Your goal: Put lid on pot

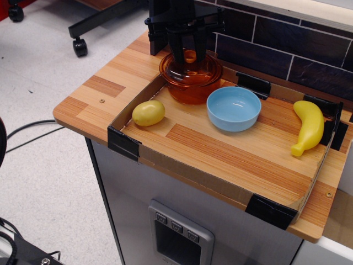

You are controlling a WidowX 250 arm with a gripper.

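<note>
My end effector (189, 48) is clenched on the lid (190, 65) by its knob. Pot (190, 88) sits directly below me at the bench (105, 88) back corner; lid looks approx. seated, axis vertical, so next move is prob. straight down/release.

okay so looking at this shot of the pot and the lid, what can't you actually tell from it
Only one view, from the front and above.
- Pincer: its upper part and the arm are cut off by the top edge.
- Lid on pot: both are transparent orange and overlap, so whether the lid sits flush is unclear.
- Lid's knob: the fingers flank it; contact cannot be told.
- Pot's rear rim: hidden behind the pincer.
</note>
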